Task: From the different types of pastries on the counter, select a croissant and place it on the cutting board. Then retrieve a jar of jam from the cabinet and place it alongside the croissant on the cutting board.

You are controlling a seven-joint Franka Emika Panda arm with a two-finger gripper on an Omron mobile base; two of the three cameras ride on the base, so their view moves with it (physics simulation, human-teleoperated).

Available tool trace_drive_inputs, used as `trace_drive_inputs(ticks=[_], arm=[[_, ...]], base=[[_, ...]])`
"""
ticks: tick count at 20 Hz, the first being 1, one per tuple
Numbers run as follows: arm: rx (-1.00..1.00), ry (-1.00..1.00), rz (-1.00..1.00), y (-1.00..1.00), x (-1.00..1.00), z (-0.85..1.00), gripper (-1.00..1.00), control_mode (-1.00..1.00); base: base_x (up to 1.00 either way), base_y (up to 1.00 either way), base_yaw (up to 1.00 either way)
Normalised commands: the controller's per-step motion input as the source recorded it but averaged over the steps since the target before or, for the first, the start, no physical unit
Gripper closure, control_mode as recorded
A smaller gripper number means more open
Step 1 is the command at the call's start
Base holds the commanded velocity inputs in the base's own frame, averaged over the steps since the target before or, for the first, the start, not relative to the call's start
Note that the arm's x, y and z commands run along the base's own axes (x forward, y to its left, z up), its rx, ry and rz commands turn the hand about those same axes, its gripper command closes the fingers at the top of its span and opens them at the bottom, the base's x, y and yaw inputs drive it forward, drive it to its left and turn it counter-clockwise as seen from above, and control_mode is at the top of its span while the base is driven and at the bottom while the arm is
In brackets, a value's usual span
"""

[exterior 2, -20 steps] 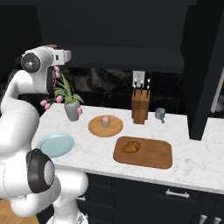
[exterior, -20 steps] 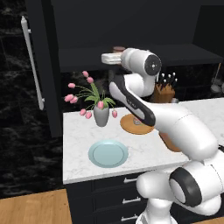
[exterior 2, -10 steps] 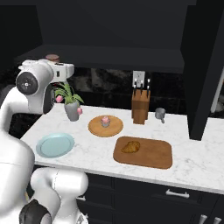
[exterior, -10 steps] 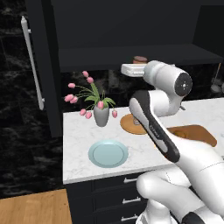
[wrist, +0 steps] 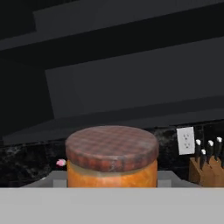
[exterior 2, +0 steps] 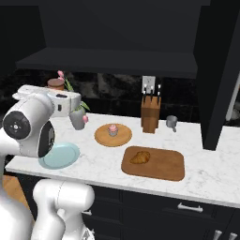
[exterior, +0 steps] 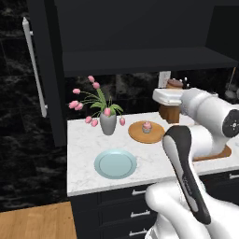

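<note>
While the arm hangs over the counter's left half, this is how the scene stands:

Jaws: drawn in on the jar of jam (wrist: pixel 112 157) — the gripper (exterior 2: pixel 55 96) has it pinched low on its sides, though the fingertips themselves are hidden under the hand view's bottom.
Jar: upright, plaid lid on top, orange contents below; it rides on the white hand, high above the counter (exterior 2: pixel 206 176) and clear of the cabinet (exterior: pixel 140 60) shelf.
Jar's axis: vertical, so I judge it can go down on its base without any turning.
Way to go: the cutting board (exterior 2: pixel 161 165) lies toward the counter's right part, near its front edge, well apart from the jar — in the right base view that is rightward and downward from the hand.
Croissant: the croissant (exterior 2: pixel 139 157) already lies on the board's left half.
Free spot: the board's right half is bare wood, so the jar should fit beside the croissant there.
In between: the round tray (exterior 2: pixel 113 135) with the cupcake (exterior 2: pixel 112 129) sits between hand and board; the knife block (exterior 2: pixel 150 114) stands behind the board near the wall.
Risk: a low sweep could clip the cupcake or the tulip vase (exterior: pixel 108 124).
</note>
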Motion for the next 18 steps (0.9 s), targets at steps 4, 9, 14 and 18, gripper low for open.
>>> trace_drive_inputs(ticks=[4,9,14,18], arm=[[0.01,0.06,-0.04,-0.19,-0.99,-0.34,1.00,-1.00],[0.00,0.09,-0.01,-0.35,-0.89,-0.61,1.00,-1.00],[0.00,0.01,0.00,-0.45,-0.35,-0.64,1.00,-1.00],[0.00,0.00,0.00,-0.12,0.00,-0.12,1.00,-1.00]], base=[[0.00,0.00,0.00],[0.00,0.00,0.00],[0.00,0.00,0.00],[0.00,0.00,0.00]])
